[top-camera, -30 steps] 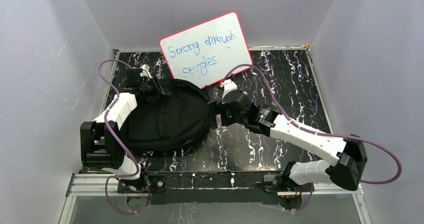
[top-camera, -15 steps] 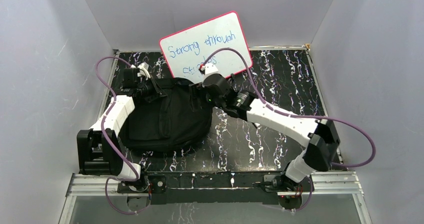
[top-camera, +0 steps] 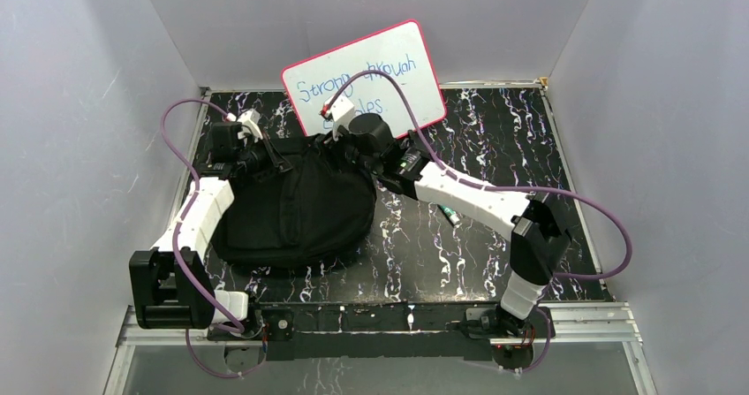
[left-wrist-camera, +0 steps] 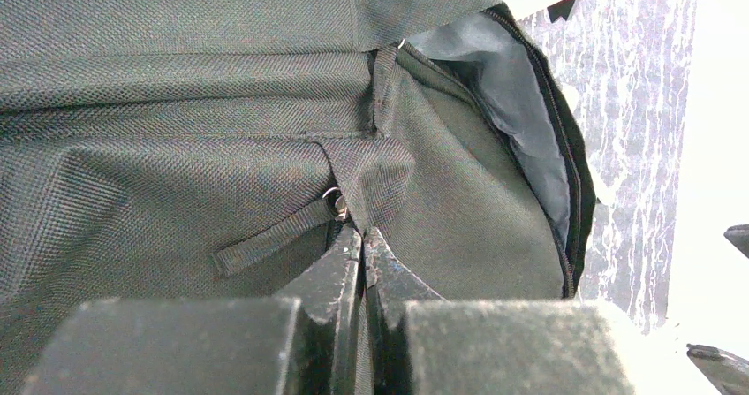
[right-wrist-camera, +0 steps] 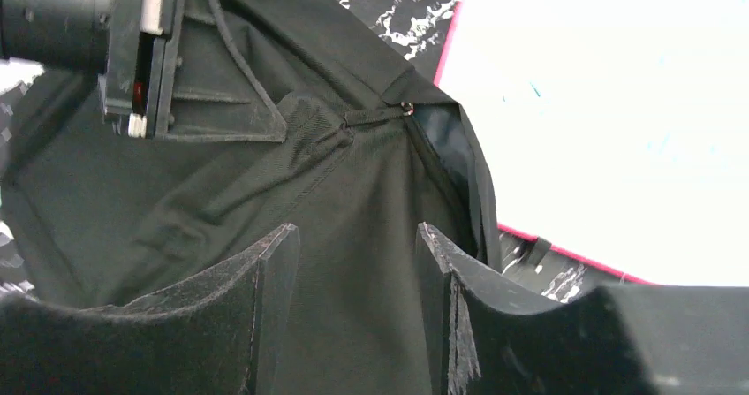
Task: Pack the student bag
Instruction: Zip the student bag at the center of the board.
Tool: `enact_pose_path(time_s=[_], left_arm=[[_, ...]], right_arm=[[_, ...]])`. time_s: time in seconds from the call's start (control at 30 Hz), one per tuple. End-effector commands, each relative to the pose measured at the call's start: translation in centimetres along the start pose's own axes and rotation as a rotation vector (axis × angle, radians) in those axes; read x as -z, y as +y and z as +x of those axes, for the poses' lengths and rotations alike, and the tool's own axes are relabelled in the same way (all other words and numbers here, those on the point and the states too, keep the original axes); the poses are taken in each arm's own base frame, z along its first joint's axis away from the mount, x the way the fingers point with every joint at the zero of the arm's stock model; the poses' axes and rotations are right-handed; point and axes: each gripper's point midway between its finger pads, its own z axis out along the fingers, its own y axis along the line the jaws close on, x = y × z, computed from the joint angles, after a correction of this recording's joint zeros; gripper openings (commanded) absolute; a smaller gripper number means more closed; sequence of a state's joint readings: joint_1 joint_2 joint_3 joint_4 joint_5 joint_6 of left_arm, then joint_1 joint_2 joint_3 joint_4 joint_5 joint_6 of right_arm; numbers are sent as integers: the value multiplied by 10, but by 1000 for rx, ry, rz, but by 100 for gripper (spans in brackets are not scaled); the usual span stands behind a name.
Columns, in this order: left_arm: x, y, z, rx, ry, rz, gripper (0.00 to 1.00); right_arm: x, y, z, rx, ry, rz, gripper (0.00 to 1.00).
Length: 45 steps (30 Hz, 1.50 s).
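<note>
- The left gripper (left-wrist-camera: 360,231) had its jaws pressed flat together with no gap. They seemed to pinch a fold of the student bag (left-wrist-camera: 177,103) just below a small metal ring (left-wrist-camera: 334,199).
- The right gripper (right-wrist-camera: 358,231) stood partly open — jaws apart, nothing gripped, only black bag cloth showing beyond the tips.
- From the left jaws, the bag's unzipped mouth and its grey lining (left-wrist-camera: 521,86) lay at about 2 o'clock, gaping a little.
- In the top view the bag lay on the left half of the table (top-camera: 512,130), with the grippers at its 11 and 1 o'clock rim.
- A whiteboard (top-camera: 389,55) leaned at the bag's 1 o'clock; a small marker (top-camera: 449,215) lay at its 3 o'clock, well apart.
- The step in hand looked like opening the mouth for loading. The next move probably called for the right jaws to close on the opposite lip and draw it away from the left's hold — gently, so the soft bag didn't slide.
</note>
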<state>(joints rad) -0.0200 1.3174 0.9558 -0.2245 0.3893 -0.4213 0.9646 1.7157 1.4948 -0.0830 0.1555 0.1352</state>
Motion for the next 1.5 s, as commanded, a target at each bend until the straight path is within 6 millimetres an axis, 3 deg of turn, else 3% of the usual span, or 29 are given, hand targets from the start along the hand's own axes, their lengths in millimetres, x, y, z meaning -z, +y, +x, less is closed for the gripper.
enact_pose_path(time_s=[0.0,0.1,0.27,0.4,0.67,0.97,1.2,1.47], left_arm=[[8,-9,5,-31,4,42,0],[5,-8,11,-18,26,49,0],[2,2,25,13,81,11,0],[0,12,37,17,132,-21,0],[-3,28,56,-7,229,-76,0],[4,20,76,-48,292,6,0],[9,17,79,-70,288,28,0],[10,14,78,-69,282,33,0]], right_arm=[[-1,-1,-46,329,-216,-131,59],[-4,-5,-47,339,-220,-298,59],[-10,-21,-44,421,-208,-385,59],[-14,-10,-31,509,-146,-523,62],[-32,7,-24,653,-136,-714,61],[-74,18,16,784,2,-751,60],[-93,24,49,916,54,-750,61],[-117,20,70,1025,84,-698,60]])
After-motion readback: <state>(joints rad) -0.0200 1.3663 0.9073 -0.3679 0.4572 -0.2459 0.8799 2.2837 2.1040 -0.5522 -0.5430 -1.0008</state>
